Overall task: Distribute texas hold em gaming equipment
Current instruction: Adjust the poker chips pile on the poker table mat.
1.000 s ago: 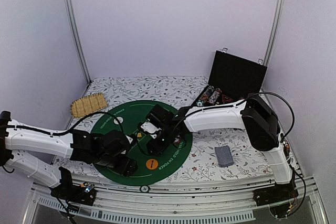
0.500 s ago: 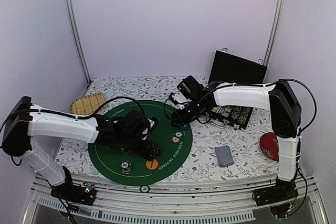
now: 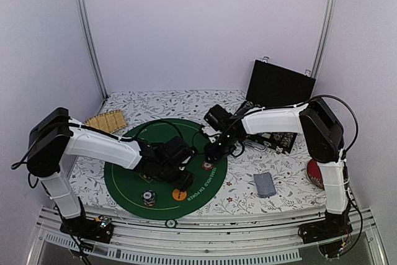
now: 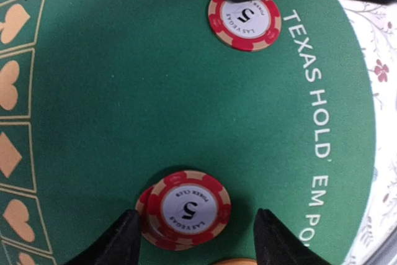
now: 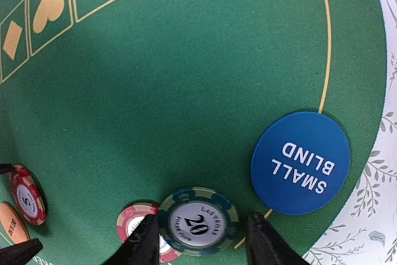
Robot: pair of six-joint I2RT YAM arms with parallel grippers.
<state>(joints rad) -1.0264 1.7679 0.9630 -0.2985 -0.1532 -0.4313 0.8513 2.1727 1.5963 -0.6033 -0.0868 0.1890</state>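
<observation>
On the round green mat (image 3: 127,181) a stack of two red "5" chips (image 4: 184,209) lies between the fingers of my open left gripper (image 4: 195,240) (image 3: 184,175), nearer the left finger, with bare felt on the right. My right gripper (image 5: 198,243) (image 3: 214,151) is closing on a dark green "20" chip (image 5: 198,220), which overlaps a red chip (image 5: 133,224) (image 4: 244,22) (image 3: 208,166). The blue SMALL BLIND button (image 5: 301,162) lies just right of it. An orange button (image 3: 180,194), a striped chip (image 3: 149,198) and a card deck (image 3: 265,184) also show.
An open black case (image 3: 279,88) holding chip rows stands at the back right. A red round disc (image 3: 316,172) lies by the right arm's base, and a bamboo mat (image 3: 105,122) at the back left. Both arms reach over the mat's right half, their grippers close together.
My left gripper has slid right across the mat to the red chips. My right gripper has moved from beside the case to the mat's right edge, and its jaws have narrowed.
</observation>
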